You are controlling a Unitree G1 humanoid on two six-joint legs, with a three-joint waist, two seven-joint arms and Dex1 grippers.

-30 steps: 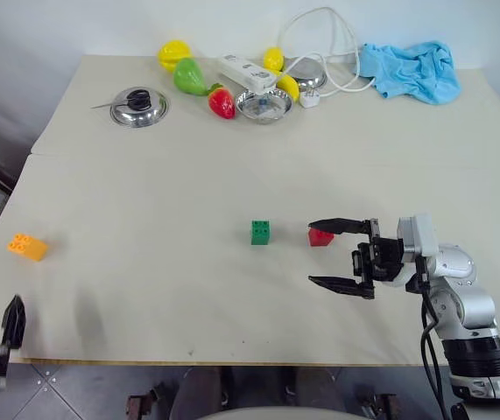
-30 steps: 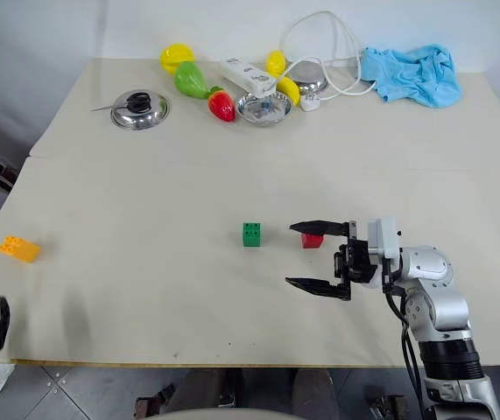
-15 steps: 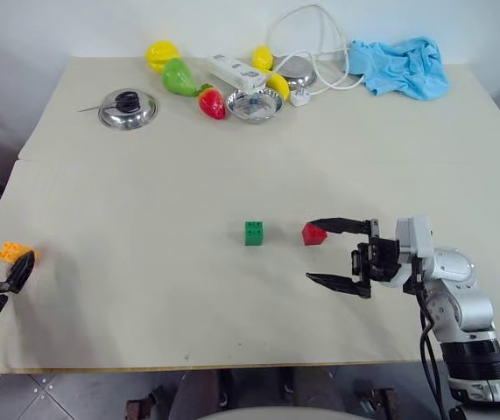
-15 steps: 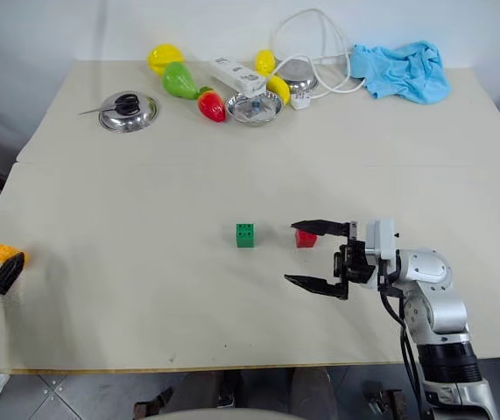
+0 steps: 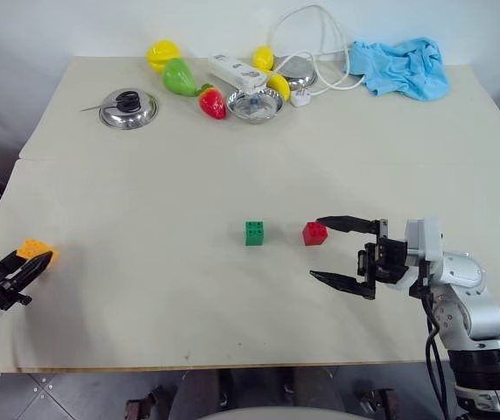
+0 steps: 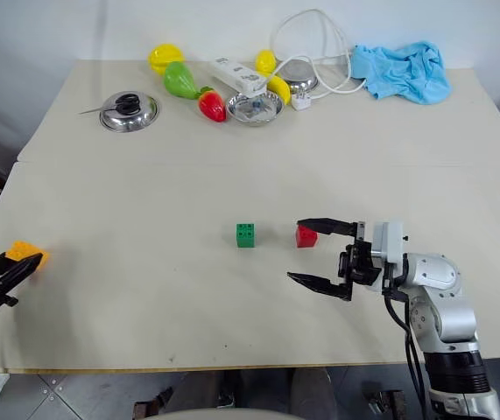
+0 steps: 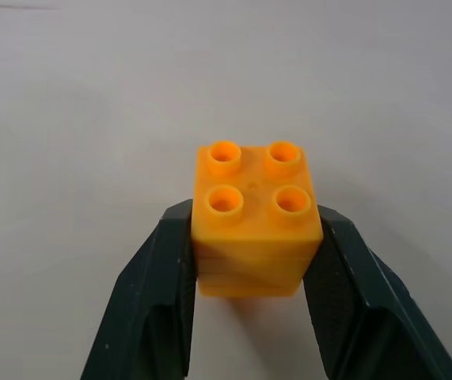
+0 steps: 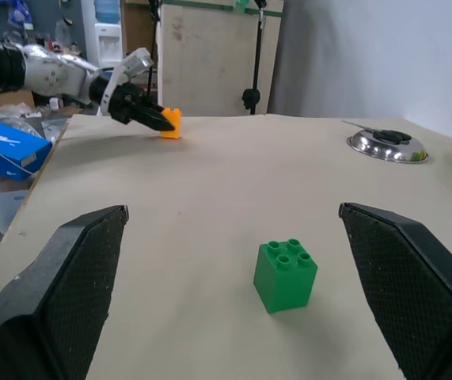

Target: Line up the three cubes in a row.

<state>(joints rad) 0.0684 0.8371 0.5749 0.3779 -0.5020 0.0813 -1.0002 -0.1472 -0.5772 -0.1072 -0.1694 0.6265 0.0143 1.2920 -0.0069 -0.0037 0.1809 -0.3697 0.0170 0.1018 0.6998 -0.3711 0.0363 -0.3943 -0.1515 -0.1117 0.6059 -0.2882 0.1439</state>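
At the near left edge of the table [image 5: 144, 175], the left gripper [image 5: 38, 262] has its two black fingers [image 7: 158, 301] clamped on the orange block [image 7: 256, 218], one against each side, with the four studs facing up. The block sits low over the tabletop right at that corner, and from here I cannot tell whether it touches the surface. Well apart from it, toward the middle of the table, the green block [image 5: 255, 232] stands upright on its own, and the red block [image 5: 314, 233] sits just to its right with a small gap between them, roughly level with it. The right gripper [image 5: 348, 252] hovers near the red block, on its right and near side, pointing left across the table with its jaws spread wide and nothing between them; its far finger [image 5: 346, 224] reaches close to the red block without clearly touching it. Along the far edge lie a metal lid [image 5: 128, 108] with a black knob, a yellow toy fruit [image 5: 162, 54], a green pear [image 5: 179, 78], a red strawberry [image 5: 212, 102], a small metal bowl [image 5: 255, 105], a white power strip [image 5: 235, 73] with its looping cord [image 5: 320, 35], and a crumpled blue cloth [image 5: 398, 66] at the far right.
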